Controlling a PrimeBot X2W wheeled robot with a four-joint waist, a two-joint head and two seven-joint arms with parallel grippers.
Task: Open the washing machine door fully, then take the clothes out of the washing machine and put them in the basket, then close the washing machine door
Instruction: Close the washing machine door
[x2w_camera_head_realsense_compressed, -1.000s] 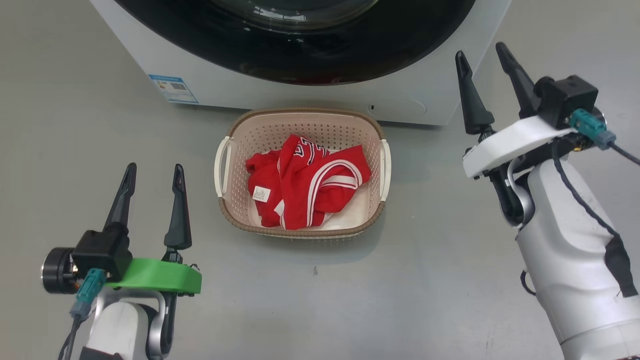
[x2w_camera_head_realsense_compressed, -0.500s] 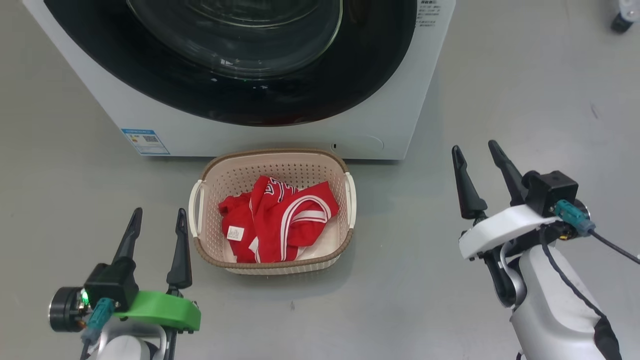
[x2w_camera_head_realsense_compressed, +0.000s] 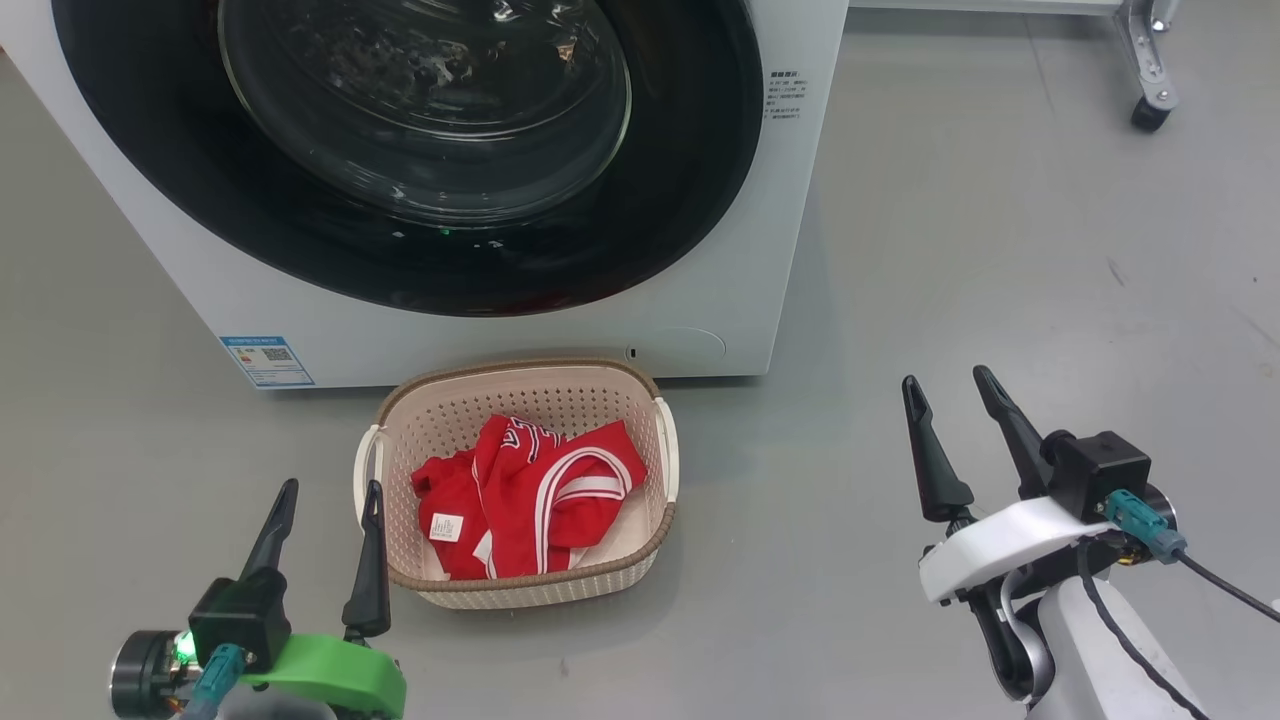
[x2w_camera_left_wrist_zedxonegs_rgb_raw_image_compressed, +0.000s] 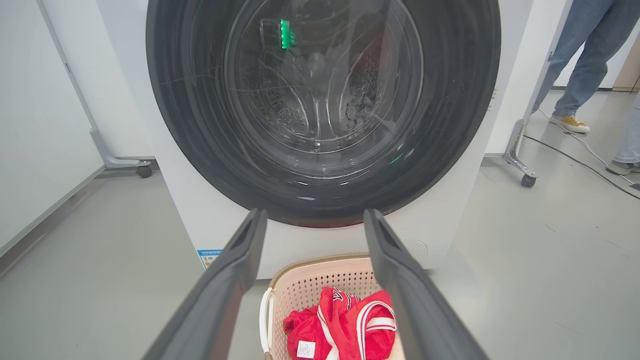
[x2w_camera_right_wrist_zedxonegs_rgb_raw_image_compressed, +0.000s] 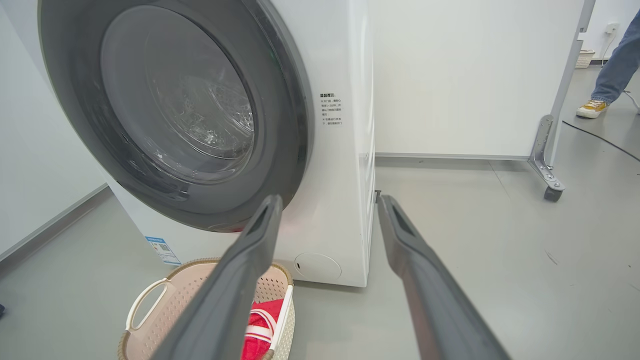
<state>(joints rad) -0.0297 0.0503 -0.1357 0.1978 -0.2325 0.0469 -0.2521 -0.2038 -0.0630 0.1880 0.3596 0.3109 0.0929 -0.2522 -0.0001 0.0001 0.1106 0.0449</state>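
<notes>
Clothes (x2w_camera_head_realsense_compressed: 520, 490) in basket (x2w_camera_head_realsense_compressed: 560, 400), clear of both jaws.

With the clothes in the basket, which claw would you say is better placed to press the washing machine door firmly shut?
Probably the left. The left claw faces the washing machine door squarely, open and empty; the right claw stands off past the right edge of the washing machine.

Smooth grey floor (x2w_camera_head_realsense_compressed: 1000, 250) with big white front-loading washing machine (x2w_camera_head_realsense_compressed: 740, 300) far left, cream perforated plastic basket (x2w_camera_head_realsense_compressed: 440, 425) just nearer.
</notes>
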